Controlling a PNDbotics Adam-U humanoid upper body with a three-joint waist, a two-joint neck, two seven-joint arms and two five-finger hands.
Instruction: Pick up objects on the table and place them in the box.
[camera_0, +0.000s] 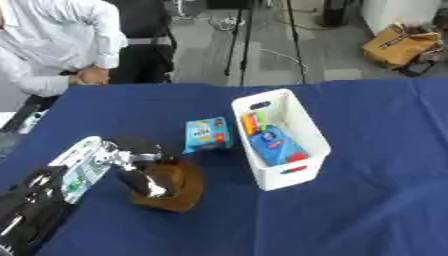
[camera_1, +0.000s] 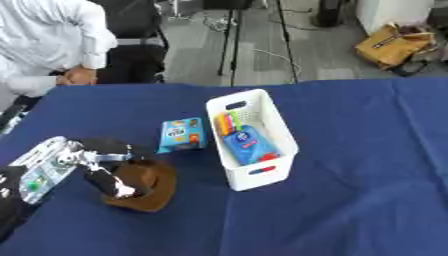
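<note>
The table, covered in a dark blue cloth, fills most of both views. A white box with handle slots stands near the table centre, its long axis running away from the camera; it contains a blue packet, an orange and green item at the far end and a small red item at the near end. The left arm enters from the lower left, and the left hand rests on a brown hat-shaped object left of the box, fingers down at the left side of its brim. A blue snack packet lies flat between the brown object and the box, touching neither.
</note>
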